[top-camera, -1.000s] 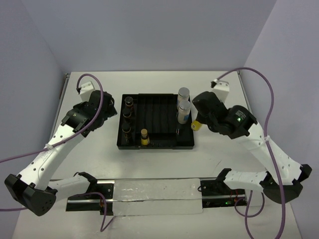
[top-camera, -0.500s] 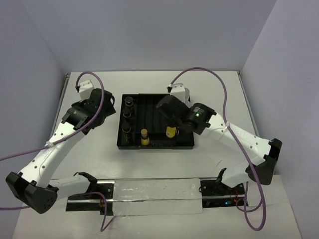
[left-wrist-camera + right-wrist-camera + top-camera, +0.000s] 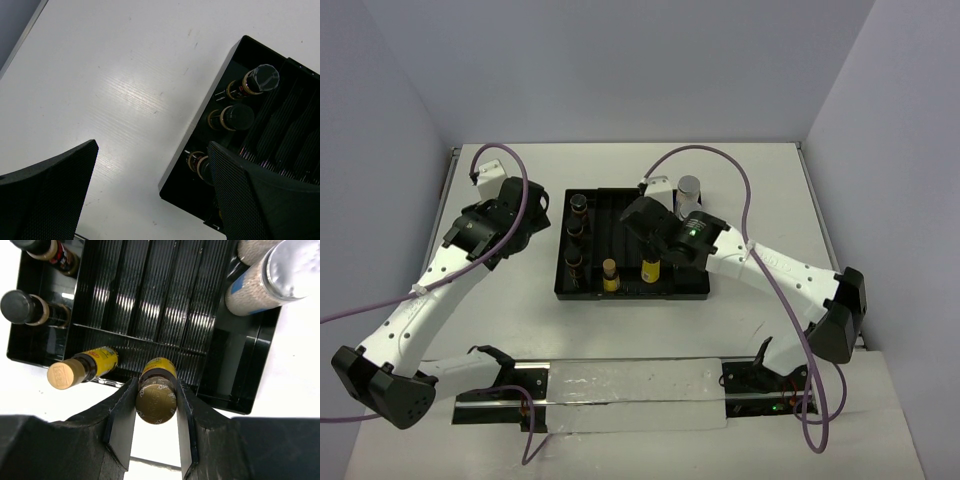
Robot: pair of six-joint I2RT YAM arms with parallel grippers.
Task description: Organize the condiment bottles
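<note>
My right gripper (image 3: 155, 390) is shut on the gold cap of a yellow-labelled bottle (image 3: 159, 366) held upright over the front row of the black tray (image 3: 692, 294). A second yellow bottle (image 3: 85, 367) stands just left of it. Three dark brown jars (image 3: 575, 230) with black caps fill the tray's left column. A tall grey-capped bottle (image 3: 291, 267) and a white one (image 3: 252, 247) beside it stand in the tray's back right corner. My left gripper (image 3: 150, 197) hangs open over bare table, left of the tray, with nothing between its fingers (image 3: 260, 200).
The tray's middle channels (image 3: 150, 295) hold nothing. The right arm (image 3: 760, 262) stretches across the tray's right side. Purple cables (image 3: 715, 155) loop above both arms. A transparent strip (image 3: 620, 385) lies along the near edge between the arm bases.
My right arm swung left from beside the tray's right edge, carrying the yellow bottle to the tray's front row beside the other yellow one. The left arm barely moved.
</note>
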